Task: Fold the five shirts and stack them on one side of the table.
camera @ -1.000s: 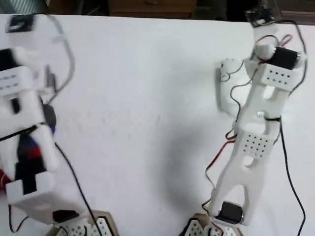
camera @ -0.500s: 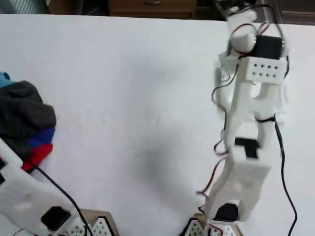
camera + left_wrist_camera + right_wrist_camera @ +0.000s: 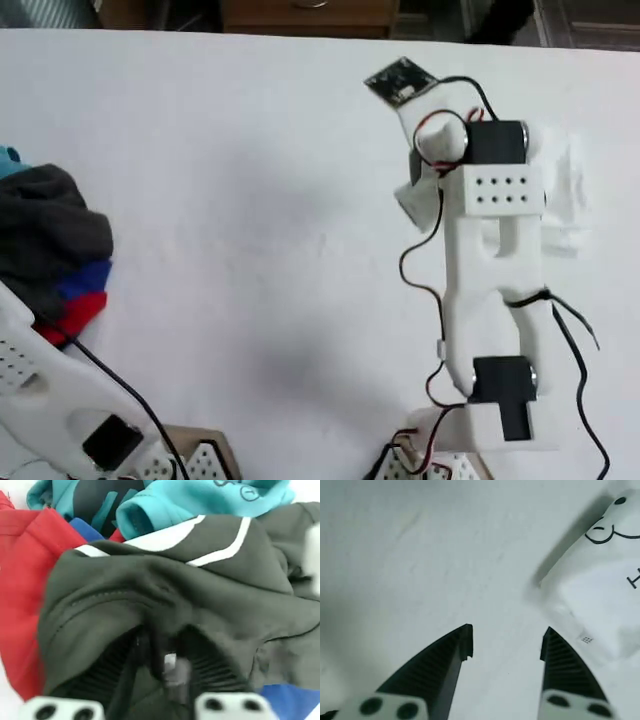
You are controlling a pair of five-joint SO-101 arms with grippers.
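Found the left gripper [image 3: 167,665] closest in, pinched tight on a bunched ridge of the dark grey fabric shirt with white stripes [image 3: 165,585], cloth puckered between the ribbed black fingers [image 3: 122,670]. Judged that grip as meant to draw this top garment off the heap, since folding calls for one shirt alone on open table. Saw under and around it a red fabric shirt [image 3: 25,580], a blue fabric shirt [image 3: 285,700] and a teal fabric shirt with a dark panel [image 3: 200,500], all crumpled and overlapping, heaped at the left edge of the white table [image 3: 250,150] just beyond the left arm. Noted the right gripper [image 3: 505,645] farther out on the right side, jaws spread apart and holding nothing, low over the tabletop. Spotted just beside it a folded white fabric shirt with dark print [image 3: 600,580], lying flat near the right edge, apart from the fingertips. Took that as the start of the stack there: by the look of it one of five done, four waiting in the heap.
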